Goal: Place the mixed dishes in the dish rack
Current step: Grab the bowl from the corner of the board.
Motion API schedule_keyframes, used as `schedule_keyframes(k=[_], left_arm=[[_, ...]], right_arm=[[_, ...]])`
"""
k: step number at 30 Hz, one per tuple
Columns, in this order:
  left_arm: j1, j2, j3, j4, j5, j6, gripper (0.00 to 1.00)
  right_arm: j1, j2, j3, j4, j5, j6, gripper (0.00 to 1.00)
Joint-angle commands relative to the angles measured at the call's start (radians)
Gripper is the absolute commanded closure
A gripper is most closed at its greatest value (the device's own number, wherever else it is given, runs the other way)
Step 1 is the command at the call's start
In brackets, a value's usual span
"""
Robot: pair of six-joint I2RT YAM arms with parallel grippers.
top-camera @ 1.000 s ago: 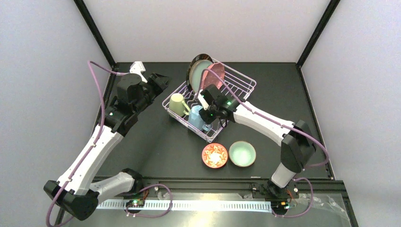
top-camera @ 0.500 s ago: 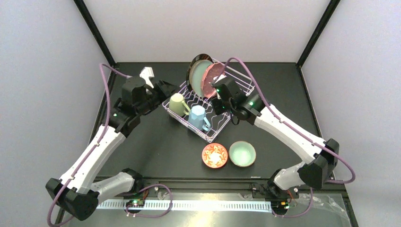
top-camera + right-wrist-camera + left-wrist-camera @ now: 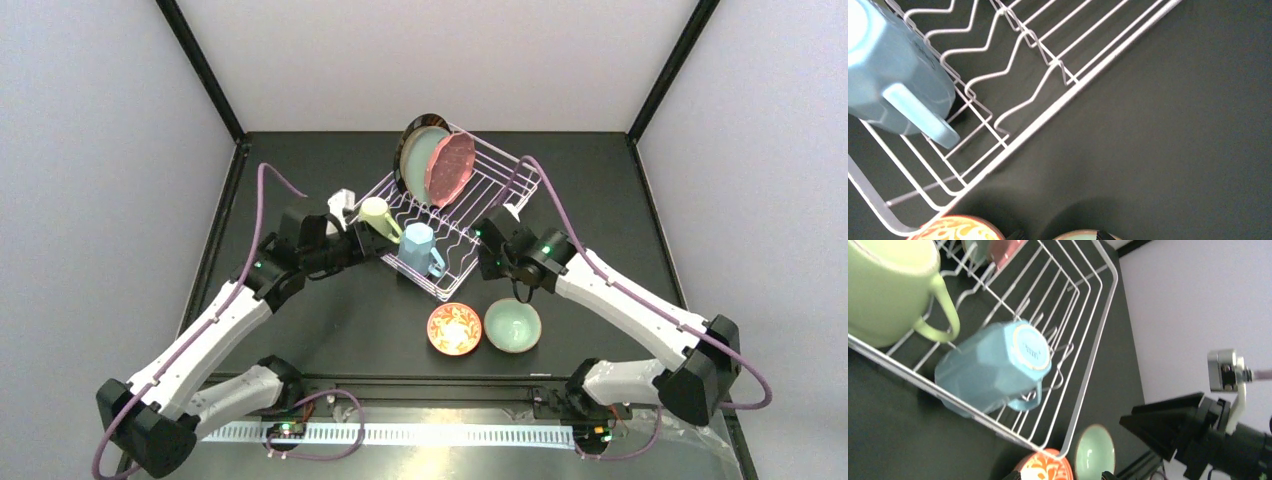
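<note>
The white wire dish rack (image 3: pixel 497 178) sits at an angle on the dark desk (image 3: pixel 370 320). At its far corner three plates stand on edge and lean together. A dark-rimmed plate (image 3: pixel 408 140) is at the back and mostly hidden. A teal plate (image 3: pixel 422 160) is in front of it, and a pink plate (image 3: pixel 452 168) is nearest the middle of the rack.

Two mugs rest just beside each other in the near-left part of the rack. The light green mug (image 3: pixel 376 219) is by the left corner; it seems to be tipped over, though the overhead view does not make this plain. The blue mug (image 3: pixel 418 250) has its base turned up and its handle pointing toward the rack's near rim.

Two bowls are on the desk outside the rack, just off its near corner. The red-orange bowl (image 3: pixel 454 329) and the mint bowl (image 3: pixel 512 325) stand side by side, almost touching.

The left pincer (image 3: pixel 365 243) hangs at the rack's left side, close to the light green mug. Its jaws are wide and hold nothing, and only their tips show at the bottom edge of the left wrist view. The right pincer (image 3: pixel 487 258) hovers above the desk by the rack's near-right side, between the rack and the mint bowl. Its jaws are also wide and empty.
</note>
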Motion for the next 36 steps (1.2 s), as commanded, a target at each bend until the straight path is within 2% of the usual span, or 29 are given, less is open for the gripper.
schedule_keyframes(k=[1, 5, 11, 18, 29, 36], left_arm=[[-0.056, -0.044, -0.048, -0.053, 0.048, 0.053, 0.09], [-0.142, -0.064, -0.116, -0.04, 0.033, 0.046, 0.09], [-0.243, -0.071, -0.181, -0.015, -0.012, 0.019, 0.09], [-0.292, -0.064, -0.262, 0.033, -0.041, -0.006, 0.09], [-0.432, 0.056, -0.286, 0.147, -0.118, -0.051, 0.09], [-0.466, 0.128, -0.292, 0.207, -0.153, -0.076, 0.09]], right_arm=[[-0.003, -0.061, -0.062, -0.009, -0.044, 0.065, 0.18], [-0.002, -0.078, -0.108, -0.003, -0.093, 0.057, 0.18], [-0.002, -0.11, -0.173, -0.06, -0.05, 0.127, 0.19], [-0.003, -0.169, -0.256, -0.045, -0.105, 0.183, 0.19], [-0.003, -0.197, -0.234, -0.072, -0.076, 0.188, 0.19], [-0.003, -0.211, -0.206, -0.1, -0.051, 0.194, 0.19]])
